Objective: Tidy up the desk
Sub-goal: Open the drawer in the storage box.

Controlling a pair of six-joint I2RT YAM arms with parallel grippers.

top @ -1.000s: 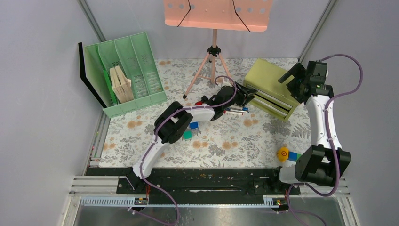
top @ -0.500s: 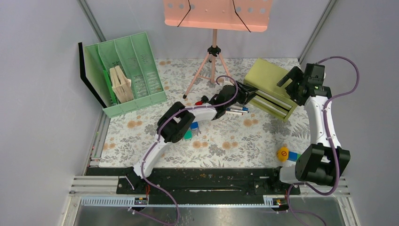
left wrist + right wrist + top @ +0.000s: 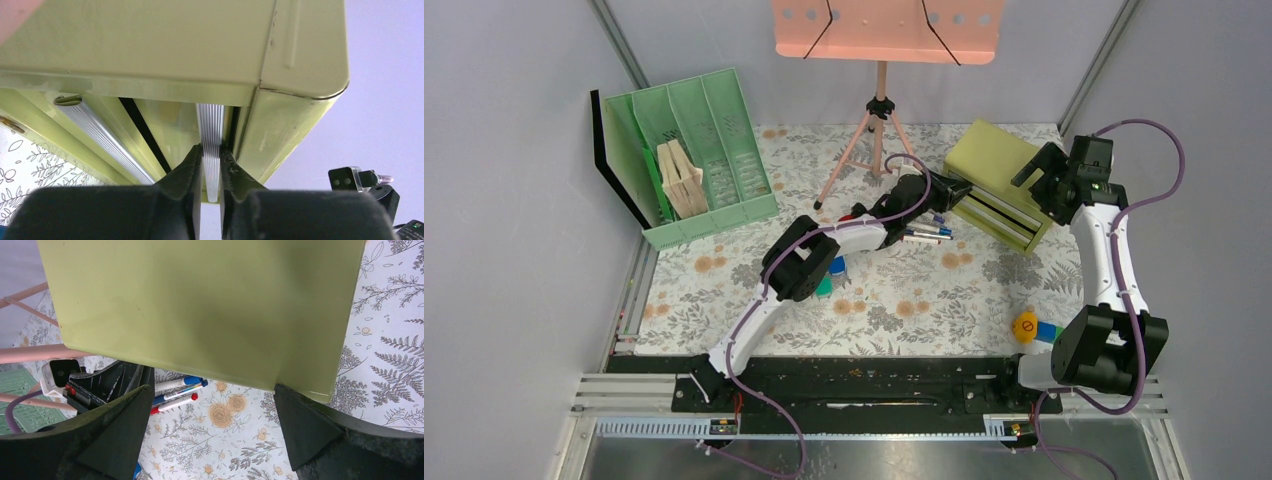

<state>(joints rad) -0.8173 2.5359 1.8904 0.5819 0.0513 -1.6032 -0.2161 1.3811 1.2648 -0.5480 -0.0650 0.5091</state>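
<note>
Above the desk (image 3: 904,290), the left tool (image 3: 211,150) clamps a drawer handle (image 3: 210,120) while the right tool (image 3: 212,390) gapes.

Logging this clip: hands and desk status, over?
Left hand shut on a drawer handle. Right hand open over the cabinet. Desk untidy: pens loose beside the cabinet.

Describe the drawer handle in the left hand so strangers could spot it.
Find the olive drawer box at the desk's far right. Its front carries two ribbed silver bars. The left hand pinches the wanted handle; the other handle is untouched.
</note>
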